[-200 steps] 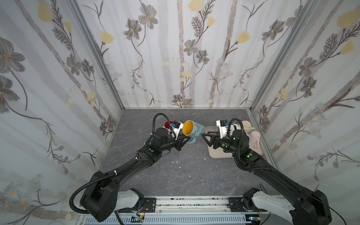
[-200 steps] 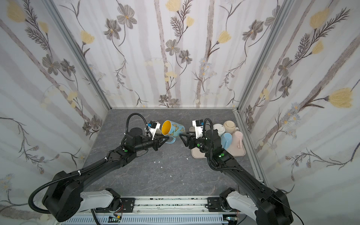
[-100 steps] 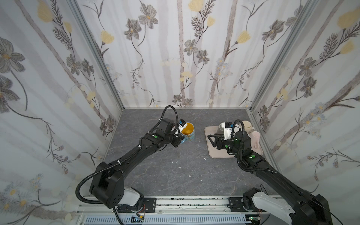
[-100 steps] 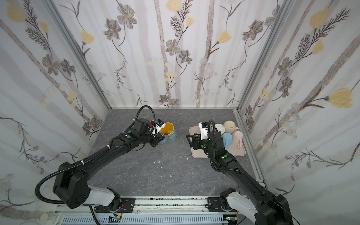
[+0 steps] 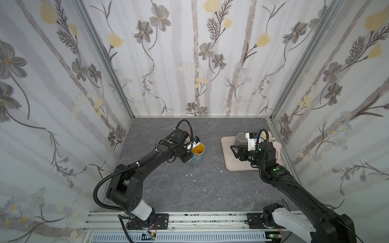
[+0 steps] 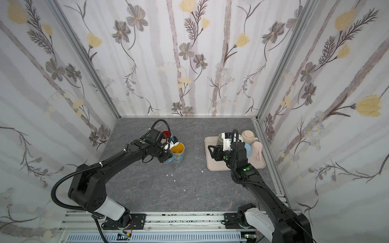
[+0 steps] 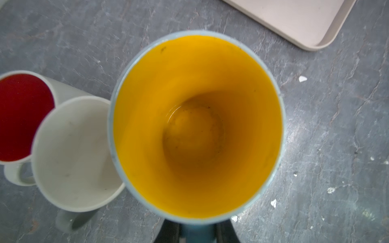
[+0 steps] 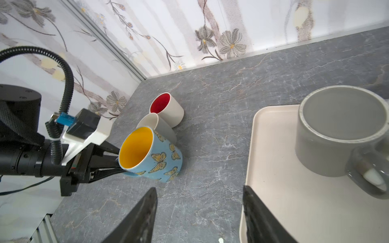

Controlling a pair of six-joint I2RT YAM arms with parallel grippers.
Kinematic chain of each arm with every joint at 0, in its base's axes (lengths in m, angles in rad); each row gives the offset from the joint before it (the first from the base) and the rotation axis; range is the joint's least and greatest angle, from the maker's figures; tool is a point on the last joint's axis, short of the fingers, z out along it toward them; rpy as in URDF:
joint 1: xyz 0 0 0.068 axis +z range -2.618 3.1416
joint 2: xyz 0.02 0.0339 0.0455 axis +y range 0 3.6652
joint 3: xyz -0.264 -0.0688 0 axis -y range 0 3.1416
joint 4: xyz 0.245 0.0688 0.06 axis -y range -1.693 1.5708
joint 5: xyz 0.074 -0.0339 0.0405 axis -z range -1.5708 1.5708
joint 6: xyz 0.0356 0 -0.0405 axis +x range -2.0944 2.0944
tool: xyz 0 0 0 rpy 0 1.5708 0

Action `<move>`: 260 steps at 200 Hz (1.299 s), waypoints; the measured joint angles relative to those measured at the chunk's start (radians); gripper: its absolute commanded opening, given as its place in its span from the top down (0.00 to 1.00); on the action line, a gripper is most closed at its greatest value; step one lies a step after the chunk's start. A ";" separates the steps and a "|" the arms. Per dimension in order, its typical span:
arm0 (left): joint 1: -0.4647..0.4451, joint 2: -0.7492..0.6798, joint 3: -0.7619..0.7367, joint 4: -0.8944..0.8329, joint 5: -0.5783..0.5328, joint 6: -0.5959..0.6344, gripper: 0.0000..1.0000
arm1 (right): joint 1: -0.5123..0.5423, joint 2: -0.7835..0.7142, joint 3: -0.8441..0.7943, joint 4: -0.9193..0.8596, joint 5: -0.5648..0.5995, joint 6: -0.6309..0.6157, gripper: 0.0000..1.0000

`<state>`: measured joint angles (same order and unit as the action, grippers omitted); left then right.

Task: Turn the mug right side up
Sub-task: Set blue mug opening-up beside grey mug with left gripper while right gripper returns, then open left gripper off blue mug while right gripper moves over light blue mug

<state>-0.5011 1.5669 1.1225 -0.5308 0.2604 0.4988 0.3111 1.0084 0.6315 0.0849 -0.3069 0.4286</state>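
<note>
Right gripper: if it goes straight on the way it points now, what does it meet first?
Probably the butterfly mug; only bare table lies between it and the right gripper. Depth is unclear: if the gripper tilts downward, it could touch the table first.

Both top views hang high above my base rail [image 5: 189, 218], pitched down toward the back wall [image 5: 200, 63] at twelve o'clock, far enough to hold the whole table [image 5: 179, 189]. My left wrist camera stares straight down into the mug [image 7: 195, 126], very close. My right wrist camera looks low toward ten o'clock, sharing that mug and the tray [image 8: 273, 168] with it.
</note>
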 measured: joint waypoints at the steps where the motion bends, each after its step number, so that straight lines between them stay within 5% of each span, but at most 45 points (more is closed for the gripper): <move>1: 0.000 0.000 -0.003 -0.002 -0.002 0.002 1.00 | -0.002 0.000 0.000 -0.001 0.000 0.000 0.36; 84: 0.089 -0.055 -0.101 -0.006 0.017 0.108 1.00 | -0.177 0.087 0.000 -0.027 -0.027 -0.003 0.36; 160: 0.142 -0.056 -0.144 0.027 0.041 0.153 1.00 | -0.230 0.138 0.017 -0.028 -0.056 -0.004 0.35; 187: 0.160 -0.064 -0.165 0.050 0.058 0.162 0.86 | -0.242 0.172 0.045 -0.028 -0.069 -0.004 0.35; 220: 0.178 -0.074 -0.180 0.065 -0.007 0.175 0.49 | -0.267 0.214 0.093 -0.036 -0.088 -0.004 0.34; 260: 0.209 -0.172 -0.229 0.092 -0.077 0.175 0.35 | -0.316 0.238 0.155 -0.083 -0.080 -0.011 0.33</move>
<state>-0.2920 1.3952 0.8940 -0.4385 0.1829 0.6735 -0.0051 1.2469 0.7868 0.0021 -0.3874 0.4175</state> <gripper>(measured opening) 0.633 0.667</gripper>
